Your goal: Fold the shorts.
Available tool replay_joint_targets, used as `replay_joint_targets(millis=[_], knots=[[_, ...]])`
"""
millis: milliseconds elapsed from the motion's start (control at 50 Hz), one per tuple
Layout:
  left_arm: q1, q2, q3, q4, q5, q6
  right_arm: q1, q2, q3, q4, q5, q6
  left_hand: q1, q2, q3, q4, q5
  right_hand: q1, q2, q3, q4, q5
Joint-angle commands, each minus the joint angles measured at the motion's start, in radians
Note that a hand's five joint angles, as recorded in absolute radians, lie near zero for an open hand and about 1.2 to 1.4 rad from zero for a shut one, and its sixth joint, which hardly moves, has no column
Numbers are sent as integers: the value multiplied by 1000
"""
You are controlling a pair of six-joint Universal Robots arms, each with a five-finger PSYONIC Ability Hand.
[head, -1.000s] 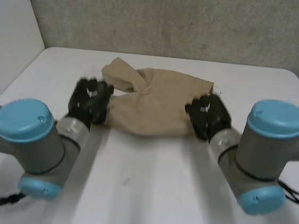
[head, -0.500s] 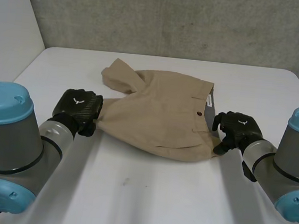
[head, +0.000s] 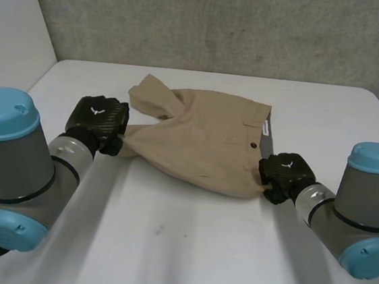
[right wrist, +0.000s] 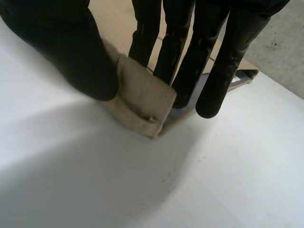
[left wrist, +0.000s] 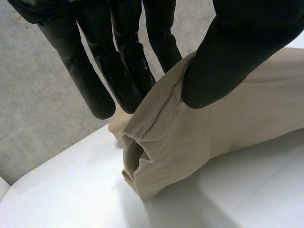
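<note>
Head view: nearest are the two arms (head: 17,164), grey joints with light-blue caps, one at the near left and one at the near right of the white table (head: 185,250). Each forearm reaches away toward the far side.

The right hand (head: 284,176) is the nearer of the two. It sits low, knuckles up, at the near right corner of the tan shorts (head: 203,140). The left hand (head: 96,122) is a little farther off, at the shorts' left edge, where the cloth rises off the table toward it.

The shorts lie spread across the middle of the table between the hands. A small dark button (head: 252,146) shows toward the right side, and one leg is twisted to a point at the far left.

In the right wrist view, the thumb presses a folded corner of cloth against the straight fingers (right wrist: 183,57), a narrow pinch just above the table. In the left wrist view, the thumb clamps a hemmed edge of the shorts against the straight fingers (left wrist: 97,90). That edge is raised clear of the table, and the cloth hangs down from the pinch.
</note>
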Motion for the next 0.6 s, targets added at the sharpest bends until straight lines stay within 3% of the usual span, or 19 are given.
replay_joint_targets(millis=[20, 120, 180, 340, 480, 600], knots=[[-5, 2, -15, -13, -1, 6, -7, -79, 9, -54, 11, -5, 260, 199, 204, 199, 252, 479, 256, 269, 260, 293], [-10, 11, -50, -101, -1, 20, -9, -220, 42, -37, 22, -4, 260, 199, 204, 199, 252, 479, 256, 269, 260, 293], [-17, 23, -65, -228, -1, 43, -10, -292, 55, 34, 22, -16, 260, 199, 204, 199, 252, 479, 256, 269, 260, 293], [-51, 143, -139, -575, 5, 84, -13, -412, 72, 372, 22, -200, 260, 199, 204, 199, 252, 479, 256, 269, 260, 293], [-76, 305, -225, -673, 10, 84, -18, -478, 129, 608, 73, -433, 260, 199, 204, 199, 252, 479, 256, 269, 260, 293], [-103, 364, -260, -747, 76, 78, -56, -541, 212, 730, 94, -552, 260, 199, 204, 199, 252, 479, 256, 269, 260, 293]])
